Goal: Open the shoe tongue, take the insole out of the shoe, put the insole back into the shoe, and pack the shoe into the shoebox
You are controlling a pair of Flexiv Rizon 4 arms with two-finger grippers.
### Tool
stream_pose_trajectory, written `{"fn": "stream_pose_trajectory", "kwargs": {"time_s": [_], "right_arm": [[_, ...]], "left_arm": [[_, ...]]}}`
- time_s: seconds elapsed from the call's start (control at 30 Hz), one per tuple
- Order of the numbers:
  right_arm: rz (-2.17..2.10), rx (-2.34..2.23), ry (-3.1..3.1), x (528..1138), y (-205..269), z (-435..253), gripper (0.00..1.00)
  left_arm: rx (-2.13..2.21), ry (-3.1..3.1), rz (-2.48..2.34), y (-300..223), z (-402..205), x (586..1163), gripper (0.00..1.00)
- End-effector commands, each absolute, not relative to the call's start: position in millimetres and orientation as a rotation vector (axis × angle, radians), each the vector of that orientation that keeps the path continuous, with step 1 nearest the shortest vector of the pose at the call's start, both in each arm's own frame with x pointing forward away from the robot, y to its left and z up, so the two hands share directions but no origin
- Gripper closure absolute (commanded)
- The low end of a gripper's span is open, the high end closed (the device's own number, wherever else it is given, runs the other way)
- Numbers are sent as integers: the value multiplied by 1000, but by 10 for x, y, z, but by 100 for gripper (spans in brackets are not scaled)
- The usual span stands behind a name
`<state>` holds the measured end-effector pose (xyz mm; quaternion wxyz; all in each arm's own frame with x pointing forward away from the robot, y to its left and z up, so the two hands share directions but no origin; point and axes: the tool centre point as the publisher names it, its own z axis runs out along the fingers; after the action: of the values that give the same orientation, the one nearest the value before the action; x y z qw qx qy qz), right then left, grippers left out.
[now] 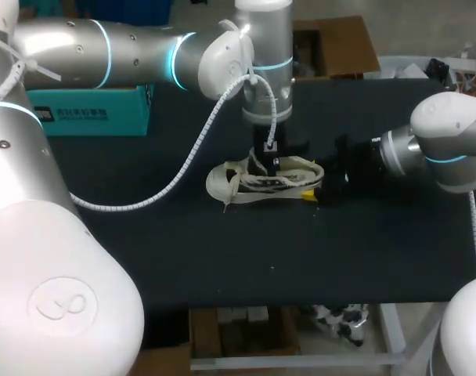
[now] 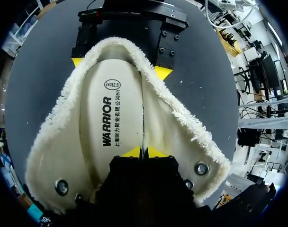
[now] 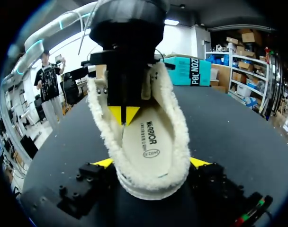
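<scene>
Shoe (image 1: 250, 186), cream-coloured and low-cut, lying in the middle of a black table (image 1: 222, 251), toe toward the left arm and heel toward the right. Its opening is spread wide. Thick, shaggy fleece lines only the rim, the inside walls are smooth fabric, and a smooth, pale insole (image 2: 111, 118) with dark print lies flat in the bottom. Round metal eyelets (image 2: 201, 168) show on the flaps near the toe, and loose laces (image 1: 225, 205) trail off one end.

The left gripper (image 2: 145, 152) reaches straight down into the shoe, its yellow tips pressed together near the forefoot. Whether a thin edge of the insole is pinched between them cannot be told. The right gripper (image 3: 152, 163) comes in level with the table, and its two fingers clamp the heel from either side, steadying the shoe.

The shoe looks light and soft-walled, likely to sag or slide if pulled without the heel held. The insole looks thin and bendy, and the fleece may drag on it. Its edge seems the best place to grip. A teal box (image 1: 89, 113), probably the shoebox, stands at the table's far left, well apart.
</scene>
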<state>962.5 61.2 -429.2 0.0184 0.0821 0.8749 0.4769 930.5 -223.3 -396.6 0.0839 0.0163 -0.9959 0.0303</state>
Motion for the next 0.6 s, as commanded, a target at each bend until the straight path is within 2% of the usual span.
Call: {"fn": "stream_pose_trajectory", "kwargs": {"time_s": [0.03,0.27,0.6], "right_arm": [[1487,255,2713,9638,593,-4332,100],[1487,255,2713,9638,593,-4332,100],[1487,255,2713,9638,593,-4332,100]], "left_arm": [[28,-2980,101,-2230,-4173,9272,84],[-22,-3043,106,-2180,-4182,9229,67],[-27,-3181,42,-2268,-4283,9184,65]]}}
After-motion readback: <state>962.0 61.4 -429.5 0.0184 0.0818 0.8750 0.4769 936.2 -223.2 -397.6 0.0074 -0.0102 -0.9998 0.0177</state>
